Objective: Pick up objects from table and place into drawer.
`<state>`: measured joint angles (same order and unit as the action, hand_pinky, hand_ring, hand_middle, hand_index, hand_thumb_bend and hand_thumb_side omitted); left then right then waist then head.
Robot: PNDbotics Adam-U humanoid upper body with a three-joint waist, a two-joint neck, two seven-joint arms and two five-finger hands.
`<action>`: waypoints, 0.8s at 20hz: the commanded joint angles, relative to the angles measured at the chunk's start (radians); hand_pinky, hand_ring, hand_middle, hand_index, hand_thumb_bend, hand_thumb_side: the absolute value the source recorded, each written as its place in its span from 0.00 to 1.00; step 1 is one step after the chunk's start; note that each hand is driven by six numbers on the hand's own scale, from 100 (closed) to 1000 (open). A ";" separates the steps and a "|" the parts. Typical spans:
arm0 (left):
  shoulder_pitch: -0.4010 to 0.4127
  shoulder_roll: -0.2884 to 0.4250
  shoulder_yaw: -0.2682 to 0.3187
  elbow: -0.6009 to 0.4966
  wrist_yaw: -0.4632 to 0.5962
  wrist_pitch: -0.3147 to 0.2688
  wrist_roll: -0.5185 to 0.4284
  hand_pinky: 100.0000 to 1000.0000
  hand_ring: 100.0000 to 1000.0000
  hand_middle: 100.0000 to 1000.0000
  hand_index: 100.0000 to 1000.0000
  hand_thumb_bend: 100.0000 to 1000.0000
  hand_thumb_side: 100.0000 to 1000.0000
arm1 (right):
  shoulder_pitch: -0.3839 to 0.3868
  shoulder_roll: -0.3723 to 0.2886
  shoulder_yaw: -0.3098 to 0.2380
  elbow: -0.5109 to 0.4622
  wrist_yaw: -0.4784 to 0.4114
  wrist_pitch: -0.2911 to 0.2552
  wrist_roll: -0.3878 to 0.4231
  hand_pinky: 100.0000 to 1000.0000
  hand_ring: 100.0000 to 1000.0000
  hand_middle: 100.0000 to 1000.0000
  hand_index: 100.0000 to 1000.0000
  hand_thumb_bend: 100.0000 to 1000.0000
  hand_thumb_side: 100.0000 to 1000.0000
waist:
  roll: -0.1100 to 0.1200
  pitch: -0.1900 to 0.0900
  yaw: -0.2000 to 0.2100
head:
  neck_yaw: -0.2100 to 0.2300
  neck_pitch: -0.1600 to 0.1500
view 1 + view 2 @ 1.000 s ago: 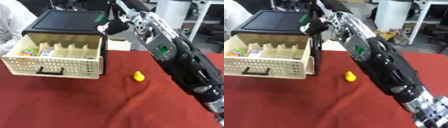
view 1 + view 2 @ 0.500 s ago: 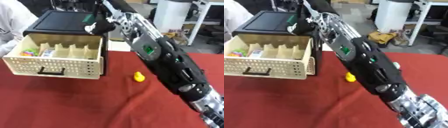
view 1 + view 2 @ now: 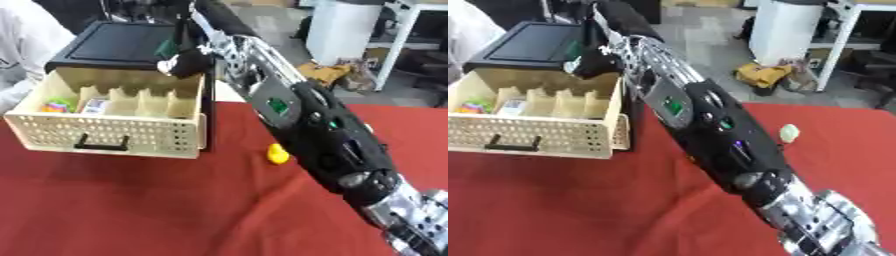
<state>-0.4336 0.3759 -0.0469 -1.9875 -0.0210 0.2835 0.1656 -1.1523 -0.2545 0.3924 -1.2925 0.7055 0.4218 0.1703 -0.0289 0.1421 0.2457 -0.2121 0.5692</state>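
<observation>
One pulled-out cream drawer [image 3: 109,135] under one black cabinet [image 3: 114,46]. Two colourful items inside, at its left end [image 3: 58,105]. One small yellow object [image 3: 277,154] and one pale round object [image 3: 788,132] on one red tablecloth [image 3: 131,210].

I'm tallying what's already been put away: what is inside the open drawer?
The drawer holds colourful small items and a whitish packet in its left compartments. The other compartments look empty, though the right hand covers the far right corner.

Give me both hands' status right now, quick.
Right hand: over the back right corner of the open drawer, fingers curled round a small green object.
Left hand: not in view.
</observation>
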 commanded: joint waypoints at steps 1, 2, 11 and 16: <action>-0.018 0.008 0.000 -0.013 0.002 -0.001 -0.004 0.00 0.00 0.00 0.64 0.03 1.00 | -0.028 0.009 -0.016 0.007 0.017 -0.005 -0.012 0.56 0.55 0.19 0.43 0.38 0.22 | 0.006 -0.014 0.004 | -0.008 -0.013; -0.018 0.007 0.000 -0.013 0.002 -0.001 -0.004 0.00 0.00 0.00 0.64 0.03 1.00 | -0.029 0.015 -0.016 0.008 0.019 -0.005 -0.013 0.56 0.55 0.19 0.43 0.38 0.22 | 0.006 -0.014 0.006 | -0.010 -0.014; -0.022 0.002 0.001 -0.013 0.004 0.000 -0.003 0.00 0.00 0.00 0.64 0.03 1.00 | -0.028 0.050 -0.008 0.014 0.029 -0.006 -0.012 0.56 0.55 0.19 0.43 0.38 0.21 | 0.003 -0.015 0.015 | -0.021 -0.019; -0.022 0.001 0.002 -0.013 0.005 0.000 -0.002 0.00 0.00 0.00 0.64 0.03 1.00 | -0.024 0.055 -0.004 0.020 0.040 -0.010 -0.011 0.57 0.55 0.21 0.45 0.39 0.24 | 0.002 -0.015 0.015 | -0.022 -0.021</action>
<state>-0.4405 0.3675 -0.0470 -1.9875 -0.0184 0.2851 0.1639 -1.1557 -0.1952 0.3928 -1.2674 0.7324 0.4151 0.1602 -0.0330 0.1421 0.2596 -0.2315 0.5601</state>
